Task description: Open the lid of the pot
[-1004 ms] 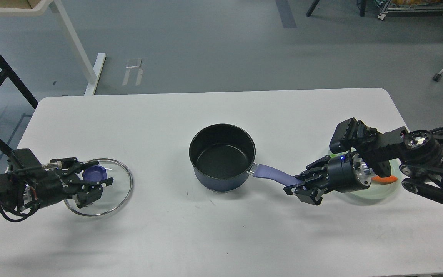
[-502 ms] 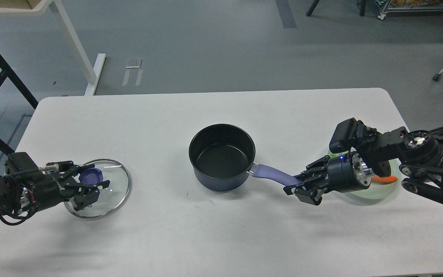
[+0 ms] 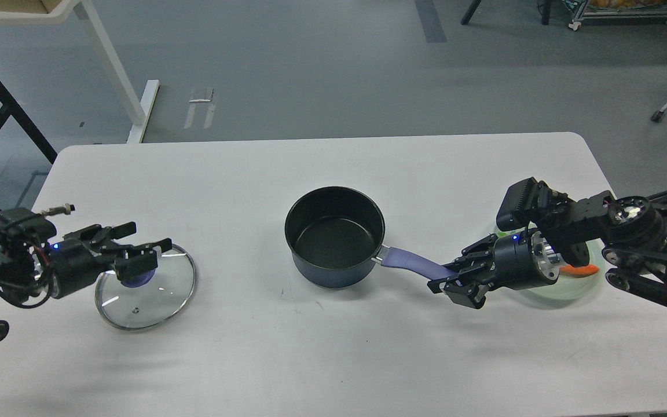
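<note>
The dark blue pot (image 3: pixel 334 234) stands uncovered at the table's middle, its black inside showing. Its lavender handle (image 3: pixel 409 260) points right. My right gripper (image 3: pixel 452 279) is shut on the handle's end. The glass lid (image 3: pixel 157 289) lies flat on the table at the left, well apart from the pot. Its purple knob (image 3: pixel 132 282) is partly hidden behind my left gripper (image 3: pixel 143 248), which is open and hovers just above the knob, holding nothing.
A pale green plate (image 3: pixel 571 291) with an orange piece (image 3: pixel 580 270) sits at the right under my right arm. The white table (image 3: pixel 333 359) ends close behind my left arm. Black and white stand legs are on the floor at back left.
My left gripper has let go of the lid's knob, opened and pulled up and back to the left. The lid now rests flat. The right arm and pot have not moved.
</note>
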Robot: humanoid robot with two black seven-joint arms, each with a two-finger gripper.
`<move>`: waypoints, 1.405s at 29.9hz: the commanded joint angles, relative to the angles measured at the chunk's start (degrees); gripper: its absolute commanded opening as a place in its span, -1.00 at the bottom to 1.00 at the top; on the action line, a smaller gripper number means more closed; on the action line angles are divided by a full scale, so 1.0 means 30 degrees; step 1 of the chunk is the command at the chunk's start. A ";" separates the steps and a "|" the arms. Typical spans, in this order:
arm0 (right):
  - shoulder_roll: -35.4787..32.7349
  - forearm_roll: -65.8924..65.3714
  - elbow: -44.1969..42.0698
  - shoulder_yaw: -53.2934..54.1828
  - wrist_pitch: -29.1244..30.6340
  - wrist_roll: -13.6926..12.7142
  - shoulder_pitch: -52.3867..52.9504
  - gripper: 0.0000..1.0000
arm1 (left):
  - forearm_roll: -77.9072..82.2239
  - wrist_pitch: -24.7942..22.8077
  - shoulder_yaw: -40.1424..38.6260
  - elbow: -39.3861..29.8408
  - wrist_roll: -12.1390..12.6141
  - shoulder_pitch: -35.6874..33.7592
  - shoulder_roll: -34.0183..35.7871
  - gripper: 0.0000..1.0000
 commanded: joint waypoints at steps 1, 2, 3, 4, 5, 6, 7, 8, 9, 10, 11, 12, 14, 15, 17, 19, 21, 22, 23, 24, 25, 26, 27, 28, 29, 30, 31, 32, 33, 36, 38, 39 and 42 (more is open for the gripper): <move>0.0029 0.0001 -0.0002 0.0001 0.0002 0.0001 0.0001 -0.35 | -1.0149 -0.3190 -0.1661 -0.0898 -0.0006 -0.0252 0.0041 0.96; 0.0029 0.0001 -0.0002 0.0001 0.0002 0.0001 0.0001 -0.35 | -1.2558 -0.3983 -0.1985 -0.0899 -0.0006 -0.0252 -0.0017 0.97; 0.0029 0.0001 -0.0031 0.0001 0.0002 0.0001 0.0001 -0.35 | -1.5279 -0.4861 -0.2278 -0.0870 -0.0006 -0.0252 -0.0047 0.97; 0.0029 0.0001 -0.0002 0.0001 0.0002 0.0001 0.0001 -0.35 | -1.7482 -0.5363 -0.2455 -0.0782 -0.0006 -0.0252 -0.0192 0.98; 0.0029 0.0001 -0.0002 0.0001 0.0002 0.0001 0.0001 -0.35 | -1.9766 -0.5687 -0.2660 -0.0695 -0.0006 -0.0252 -0.0454 0.98; 0.0029 0.0001 -0.0002 0.0001 0.0002 0.0001 0.0001 -0.35 | -2.1181 -0.5748 -0.2865 -0.0607 -0.0006 -0.0252 -0.0747 0.98; 0.0029 0.0001 -0.0002 0.0001 0.0002 0.0001 0.0001 -0.35 | -2.2616 -0.5720 -0.3157 -0.0432 -0.0006 -0.0252 -0.1156 0.98; 0.0000 0.0001 -0.0002 0.0001 0.0002 0.0001 0.0001 -0.35 | -2.3443 -0.5691 -0.3537 -0.0111 -0.0006 -0.0252 -0.1566 0.98; 0.0029 0.0001 -0.0002 0.0001 0.0002 0.0001 0.0001 -0.35 | -2.3741 -0.5719 -0.3947 0.0327 -0.0006 -0.0252 -0.1947 0.98; 0.0029 0.0001 -0.0031 0.0001 0.0002 0.0001 0.0001 -0.35 | -2.3860 -0.5807 -0.4415 0.0999 -0.0006 -0.0223 -0.2444 0.98; 0.0029 0.0001 -0.0002 0.0001 0.0002 0.0001 0.0001 -0.35 | -2.4006 -0.5924 -0.4913 0.1789 -0.0006 -0.0251 -0.2942 0.98; 0.0029 0.0001 -0.0031 0.0001 0.0002 0.0001 0.0001 -0.34 | -2.4124 -0.6012 -0.5440 0.2493 -0.0006 -0.0223 -0.3469 0.98; 0.0029 0.0001 -0.0002 0.0001 0.0002 0.0001 0.0001 -0.32 | -2.4649 -0.6217 -0.6669 0.3316 0.0823 -0.0106 -0.4261 0.98; 0.0058 0.0001 -0.0002 0.0001 0.0002 0.0001 0.0001 -0.31 | -2.4971 -0.6363 -0.7227 0.3494 0.1382 0.0011 -0.4527 0.98; 0.0029 0.0001 -0.0031 0.0001 0.0002 0.0001 0.0001 -0.26 | -2.5180 -0.6539 -0.7554 0.3642 0.1563 0.0041 -0.4763 0.98; 0.0029 0.0001 -0.0002 0.0001 0.0002 0.0001 0.0001 -0.08 | -2.5151 -0.6627 -0.7555 0.3642 0.1622 0.0041 -0.4793 0.98; 0.0058 0.0001 -0.0031 0.0001 -0.0027 0.0001 0.0001 0.26 | -2.5179 -0.6686 -0.7555 0.3642 0.1651 0.0041 -0.4793 0.98; 0.0030 0.0030 -0.0031 0.0030 -0.0028 0.0001 0.0001 0.41 | -2.5151 -0.6774 -0.7555 0.3642 0.1681 0.0041 -0.4793 0.98; 0.0029 0.0059 -0.0031 0.0088 -0.0057 0.0001 0.0001 0.60 | -2.5150 -0.6919 -0.7555 0.3642 0.1681 0.0041 -0.4793 0.98; 0.0000 0.0088 -0.0031 0.0147 -0.0057 0.0001 0.0030 0.77 | -2.5150 -0.7008 -0.7555 0.3642 0.1710 0.0041 -0.4764 0.98; -0.0029 0.0176 -0.0002 0.0205 -0.0086 0.0001 0.0059 0.94 | -2.5150 -0.7154 -0.7555 0.3642 0.1710 0.0041 -0.4764 0.98; -0.0174 0.0263 -0.0002 0.0293 -0.0115 0.0001 0.0118 0.95 | -2.5150 -0.7213 -0.7555 0.3642 0.1739 0.0041 -0.4735 0.98; -0.0495 0.0380 0.0027 0.0468 -0.0203 0.0001 0.0176 0.95 | -2.5150 -0.7243 -0.7555 0.3613 0.1739 0.0041 -0.4734 0.99; -0.0875 0.0497 0.0114 0.0818 -0.0233 0.0001 0.0264 0.95 | -2.5150 -0.7301 -0.7555 0.3613 0.1710 0.0041 -0.4705 0.98; -0.1140 0.0818 0.0144 0.1227 -0.0262 0.0001 0.0323 0.96 | -2.5150 -0.7302 -0.7555 0.3613 0.1739 0.0070 -0.4705 0.98; -0.1462 0.1546 0.0144 0.1782 -0.0291 0.0001 0.0352 0.96 | -2.5121 -0.7331 -0.7555 0.3613 0.1739 0.0071 -0.4705 0.98; -0.1668 0.2452 0.0144 0.2252 -0.0320 0.0001 0.0324 0.97 | -2.5121 -0.7331 -0.7555 0.3613 0.1739 0.0071 -0.4705 0.98; -0.1873 0.3854 0.0144 0.2750 -0.0321 0.0001 0.0323 0.97 | -2.5121 -0.7331 -0.7555 0.3613 0.1739 0.0100 -0.4705 0.98; -0.2136 0.5434 0.0086 0.3161 -0.0350 0.0001 0.0323 0.98 | -2.5121 -0.7331 -0.7555 0.3613 0.1739 0.0100 -0.4705 0.98; -0.2840 1.0589 -0.0089 0.4129 -0.0583 0.0001 0.0148 0.98 | -2.5092 -0.7506 -0.7525 0.3584 0.1739 0.0158 -0.4763 0.98; -0.2959 1.4745 -0.0527 0.4103 -0.1458 0.0001 0.0002 0.98 | -2.5092 -0.7798 -0.7525 0.3555 0.1739 0.0276 -0.4822 0.98; -0.2901 1.6912 -0.0703 0.4102 -0.2101 0.0001 -0.0231 0.98 | -2.5092 -0.7916 -0.7525 0.3496 0.1739 0.0363 -0.4822 0.98; -0.2434 2.2539 -0.0677 0.4365 -0.4355 0.0001 -0.1459 0.98 | -2.5063 -0.8034 -0.7525 0.3408 0.1769 0.0626 -0.4852 0.98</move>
